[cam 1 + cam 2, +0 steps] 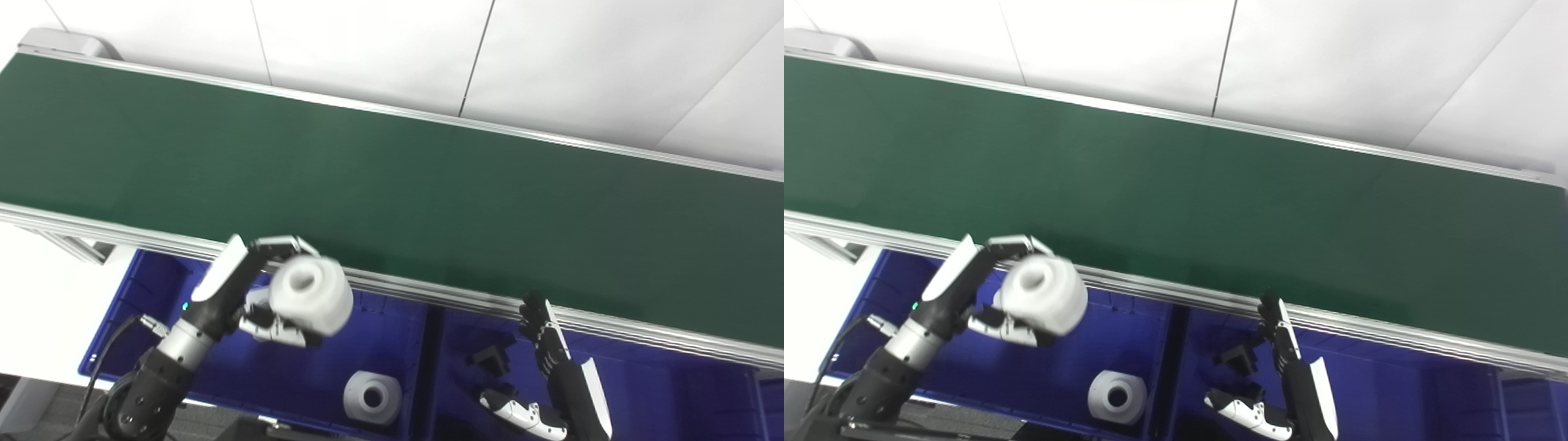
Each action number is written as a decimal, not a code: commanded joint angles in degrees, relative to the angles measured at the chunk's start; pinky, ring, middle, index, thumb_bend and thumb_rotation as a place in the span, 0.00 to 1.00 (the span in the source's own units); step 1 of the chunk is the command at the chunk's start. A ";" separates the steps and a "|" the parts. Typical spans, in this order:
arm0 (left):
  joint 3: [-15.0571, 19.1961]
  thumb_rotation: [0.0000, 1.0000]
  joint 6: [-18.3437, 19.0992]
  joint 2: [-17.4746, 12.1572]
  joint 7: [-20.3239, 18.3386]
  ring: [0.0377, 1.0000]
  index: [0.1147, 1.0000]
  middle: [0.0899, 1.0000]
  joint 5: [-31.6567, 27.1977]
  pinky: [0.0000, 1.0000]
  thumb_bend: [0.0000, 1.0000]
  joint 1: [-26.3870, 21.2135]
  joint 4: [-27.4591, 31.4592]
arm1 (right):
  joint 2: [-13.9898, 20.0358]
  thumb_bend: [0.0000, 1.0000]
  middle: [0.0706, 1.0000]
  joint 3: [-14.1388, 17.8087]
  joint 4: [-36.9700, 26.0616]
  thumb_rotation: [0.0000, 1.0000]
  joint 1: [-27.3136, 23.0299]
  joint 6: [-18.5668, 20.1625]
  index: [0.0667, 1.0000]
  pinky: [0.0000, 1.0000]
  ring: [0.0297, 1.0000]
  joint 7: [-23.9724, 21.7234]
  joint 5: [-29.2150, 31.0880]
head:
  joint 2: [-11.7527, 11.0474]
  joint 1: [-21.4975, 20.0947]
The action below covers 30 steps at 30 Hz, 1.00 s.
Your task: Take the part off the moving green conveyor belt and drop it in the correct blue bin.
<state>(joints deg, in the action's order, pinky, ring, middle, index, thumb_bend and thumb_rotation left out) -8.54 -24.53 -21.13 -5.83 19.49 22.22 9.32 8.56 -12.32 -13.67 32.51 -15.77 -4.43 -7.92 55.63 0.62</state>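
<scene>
My left hand is shut on a white cylindrical part with a hole in its end. It holds the part above the left blue bin, just in front of the conveyor's near rail. The part looks a little blurred. The green conveyor belt carries nothing in view. A second white part lies in the left bin. My right hand is open and empty, fingers pointing forward, over the right blue bin. The same scene shows in the right eye view, with the held part and my right hand.
Black parts lie in the right bin beside my right hand. The silver conveyor rail runs along the bins' far edge. A divider wall separates the two bins. A white wall stands beyond the belt.
</scene>
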 commanded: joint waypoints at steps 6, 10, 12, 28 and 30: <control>-4.99 0.00 -2.33 -3.05 0.90 0.46 0.40 0.47 5.57 0.52 0.50 -0.48 -1.56 | 1.50 0.91 0.96 1.48 -2.18 0.45 -0.55 -0.22 0.99 0.94 0.95 -1.62 2.71 | 0.36 1.69; -6.04 0.00 1.35 -2.98 -2.29 0.46 0.40 0.47 8.97 0.56 0.50 -0.71 -1.27 | 1.63 0.91 0.95 1.82 -1.63 0.44 -1.27 -0.28 0.99 0.94 0.95 -2.26 3.85 | 0.33 2.32; -6.90 0.00 5.18 -2.89 -5.10 0.59 0.40 0.48 12.00 0.59 0.51 -1.44 0.03 | 1.67 0.91 0.95 2.09 -1.27 0.43 -1.58 -0.36 0.98 0.94 0.95 -2.43 4.46 | 0.07 2.10; -14.16 0.99 26.84 -0.18 -23.67 1.00 0.99 1.00 44.79 1.00 0.83 -3.95 11.04 | 0.79 0.91 0.96 2.82 -1.65 0.44 -1.15 -0.09 0.99 0.92 0.95 -2.15 3.01 | -0.40 1.46; -12.86 0.95 25.98 0.41 -19.69 1.00 1.00 1.00 42.60 1.00 0.88 -2.77 10.84 | 0.75 0.91 0.96 2.82 -1.54 0.45 -0.89 -0.43 0.99 0.92 0.95 -2.11 2.71 | -0.40 1.25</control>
<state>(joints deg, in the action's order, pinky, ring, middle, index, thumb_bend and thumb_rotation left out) -22.66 1.98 -20.91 -29.47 63.51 18.70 18.93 9.50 -9.83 -14.15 30.81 -15.35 -6.87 -5.35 55.28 1.85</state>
